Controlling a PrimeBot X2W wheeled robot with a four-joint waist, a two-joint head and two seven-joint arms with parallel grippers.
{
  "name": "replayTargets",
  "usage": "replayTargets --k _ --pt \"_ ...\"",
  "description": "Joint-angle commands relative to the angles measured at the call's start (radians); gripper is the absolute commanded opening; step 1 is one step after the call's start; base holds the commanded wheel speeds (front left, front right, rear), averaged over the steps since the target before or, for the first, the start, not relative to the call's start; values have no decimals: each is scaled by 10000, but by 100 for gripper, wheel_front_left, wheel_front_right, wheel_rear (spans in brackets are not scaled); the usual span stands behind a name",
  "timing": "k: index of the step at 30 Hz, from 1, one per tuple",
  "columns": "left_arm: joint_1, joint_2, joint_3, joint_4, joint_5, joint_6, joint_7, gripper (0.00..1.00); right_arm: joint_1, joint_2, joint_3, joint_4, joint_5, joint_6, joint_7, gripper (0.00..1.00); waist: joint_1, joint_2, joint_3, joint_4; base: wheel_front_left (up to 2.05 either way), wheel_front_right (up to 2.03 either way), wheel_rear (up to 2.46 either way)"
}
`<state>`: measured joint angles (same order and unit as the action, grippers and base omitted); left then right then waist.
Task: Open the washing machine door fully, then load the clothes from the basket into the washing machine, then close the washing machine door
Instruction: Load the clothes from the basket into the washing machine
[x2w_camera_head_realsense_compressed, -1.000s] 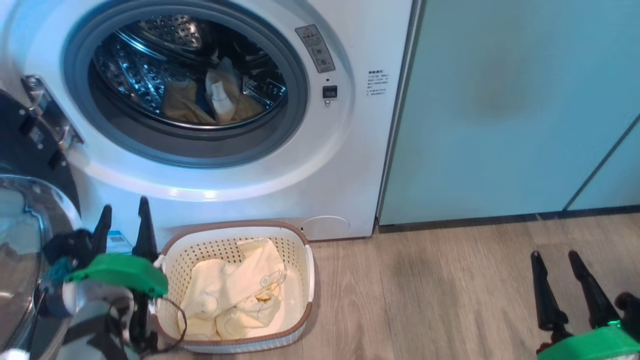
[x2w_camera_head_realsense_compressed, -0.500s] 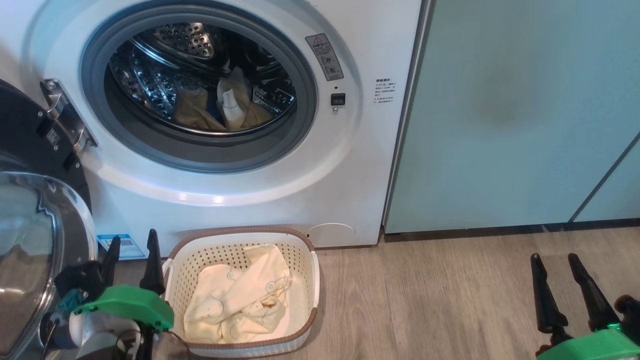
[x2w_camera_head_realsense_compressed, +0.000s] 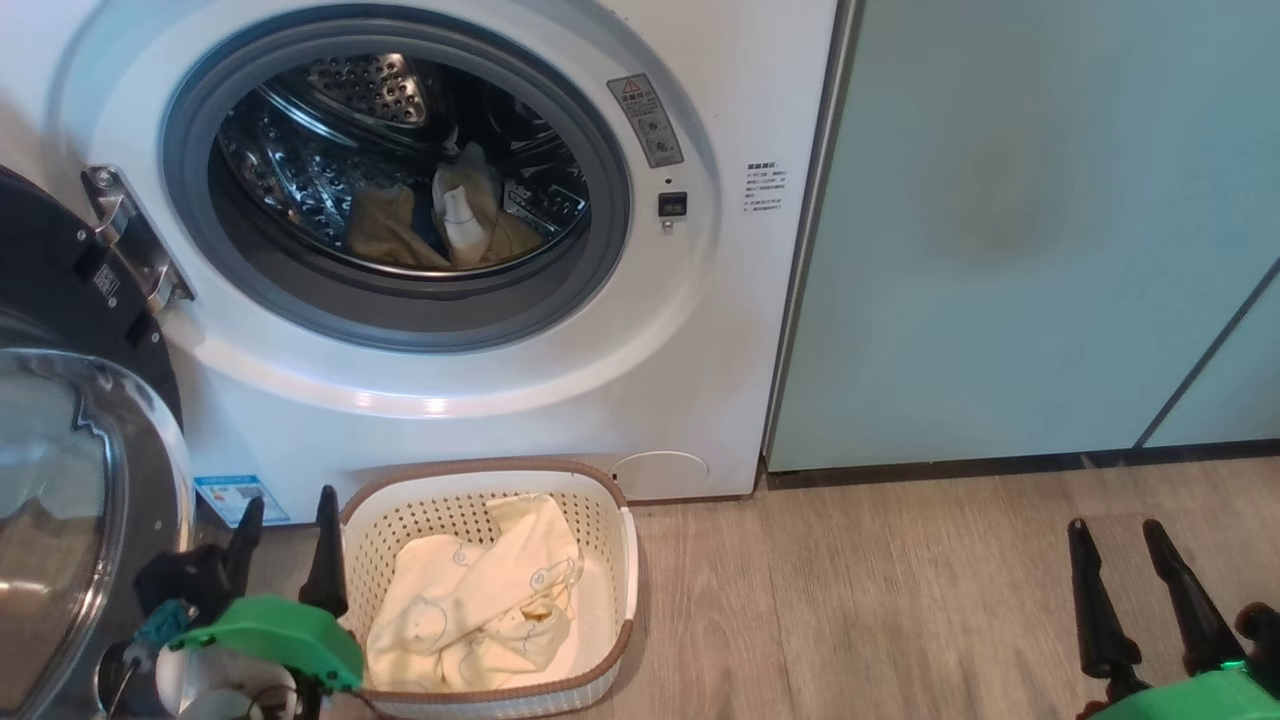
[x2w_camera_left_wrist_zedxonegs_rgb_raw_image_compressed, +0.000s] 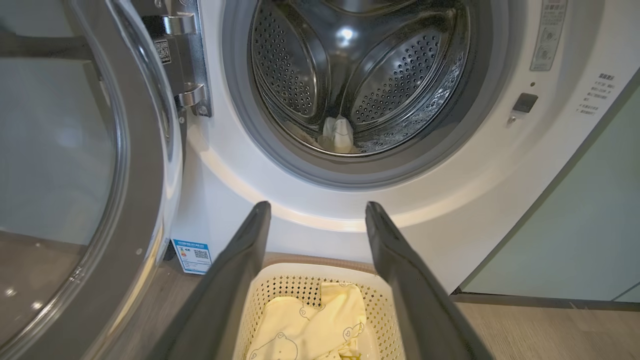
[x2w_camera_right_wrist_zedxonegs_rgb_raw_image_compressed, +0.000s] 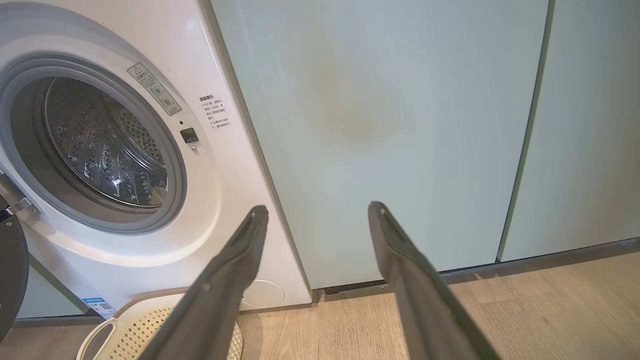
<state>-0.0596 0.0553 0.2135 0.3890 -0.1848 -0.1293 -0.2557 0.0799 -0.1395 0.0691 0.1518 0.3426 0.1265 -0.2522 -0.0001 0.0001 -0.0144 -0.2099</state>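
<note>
The white washing machine stands with its round door swung open to the left. Brown and white clothes lie in the steel drum. On the floor before it sits the cream basket holding pale yellow clothes. My left gripper hangs open just left of the basket's rim, empty. At the lower right my right gripper is open and empty over the floor.
Pale green cabinet doors fill the wall to the right of the washer. Wood floor stretches between the basket and my right gripper. The open door's glass bulges close to my left arm.
The camera has shifted, so the washer sits a little more to the right and lower in the picture. My left gripper has slid right and down toward the basket's left rim. Both grippers stay open.
</note>
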Motion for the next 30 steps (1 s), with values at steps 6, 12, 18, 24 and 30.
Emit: replayTargets --k 6,12,18,24,30 --pt "-204 271 87 -446 -80 -12 -61 100 -255 -110 114 -337 -88 42 -95 100 1 -1 -12 11 0 0 0" --pt "-151 265 31 -534 -107 -12 -61 100 -248 -119 127 -316 -86 42 -95 100 1 -1 -29 25 0 0 0" --pt "-124 252 -5 -534 -153 -13 -61 100 -245 -124 137 -335 -79 42 -95 100 1 -1 -24 43 0 0 0" --pt "-133 227 -18 -518 -140 -13 -61 100 -229 -117 138 -355 -112 42 -95 100 1 -1 -26 66 0 0 0" --pt "-36 178 -65 -406 -182 -13 -61 100 -234 -128 197 -359 -99 42 -95 100 1 -1 -23 6 0 0 0"
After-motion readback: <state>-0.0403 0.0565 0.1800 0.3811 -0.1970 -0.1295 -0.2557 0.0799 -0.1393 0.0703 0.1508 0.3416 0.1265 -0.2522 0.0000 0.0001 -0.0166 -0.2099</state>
